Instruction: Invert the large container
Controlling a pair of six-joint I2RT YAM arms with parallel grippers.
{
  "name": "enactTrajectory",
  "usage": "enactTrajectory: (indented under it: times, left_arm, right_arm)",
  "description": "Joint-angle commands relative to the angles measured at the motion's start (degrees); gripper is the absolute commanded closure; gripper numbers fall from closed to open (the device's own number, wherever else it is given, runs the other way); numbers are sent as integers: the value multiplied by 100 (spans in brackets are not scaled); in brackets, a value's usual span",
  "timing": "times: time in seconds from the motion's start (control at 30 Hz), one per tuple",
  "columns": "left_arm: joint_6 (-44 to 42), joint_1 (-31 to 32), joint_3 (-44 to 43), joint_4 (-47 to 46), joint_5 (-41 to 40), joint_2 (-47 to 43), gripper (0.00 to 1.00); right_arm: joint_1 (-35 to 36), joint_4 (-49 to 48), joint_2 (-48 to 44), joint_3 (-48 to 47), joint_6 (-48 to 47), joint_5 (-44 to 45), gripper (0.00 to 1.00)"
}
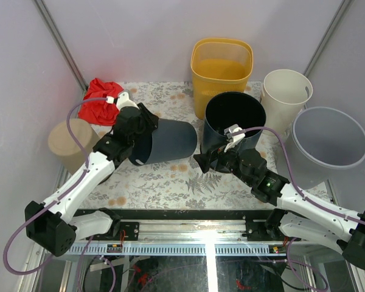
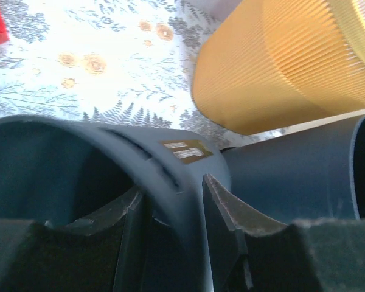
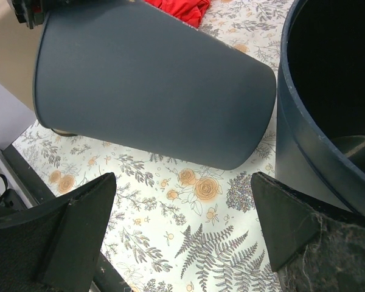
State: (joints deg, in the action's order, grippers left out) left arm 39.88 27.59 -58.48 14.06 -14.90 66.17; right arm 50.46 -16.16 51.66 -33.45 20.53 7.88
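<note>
Far left edge of table (image 1: 170, 179): tan bin (image 1: 70, 143), standing, closed face up. Behind it, far-left corner: red cloth (image 1: 100, 102), crumpled.

Left end effector (image 1: 135, 129) at the mouth of the dark container (image 1: 170, 141). Wrist view: one finger inside the rim, the other outside, wall between them, jaws partly apart. Cannot tell whether the pads press the wall or stand just clear of it. Small tan label (image 2: 184, 150) on the rim band beside the outer finger.

Dark container lies on its side on the table, left of centre. Mouth turned left toward the left arm, closed base pointing right. Not inverted.

Right end effector (image 3: 182, 179) hangs well above the table, just near of the gap between the container's base and the black bin (image 1: 234, 118). Jaws spread wide, nothing in them.

Black bin upright, mouth up, just beside the lying container's base; from above a narrow gap shows between them. It stands directly in the line of the base.

Yellow ribbed basket (image 1: 222, 67) upright at the far edge, behind both dark vessels, close to the black bin's far side.

Right of that: cream bin (image 1: 286, 94), upright, near the black bin. Far right: grey translucent bin (image 1: 328, 143), upright, mouth up, crowding the cream bin's near side
</note>
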Motion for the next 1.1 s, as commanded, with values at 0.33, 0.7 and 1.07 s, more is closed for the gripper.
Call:
enactTrajectory:
  times: [0.33, 0.7, 1.07]
  left_arm:
    - [-474, -84, -164, 730, -1055, 558, 63]
    - [-327, -357, -356, 868, -1040, 1334, 59]
    - [-410, -516, -665, 777, -949, 1656, 49]
  right_arm:
    - [-53, -379, 40, -48, 37, -24, 0]
    - [-51, -376, 67, -65, 45, -62, 1]
    - [-52, -380, 43, -63, 64, -107, 0]
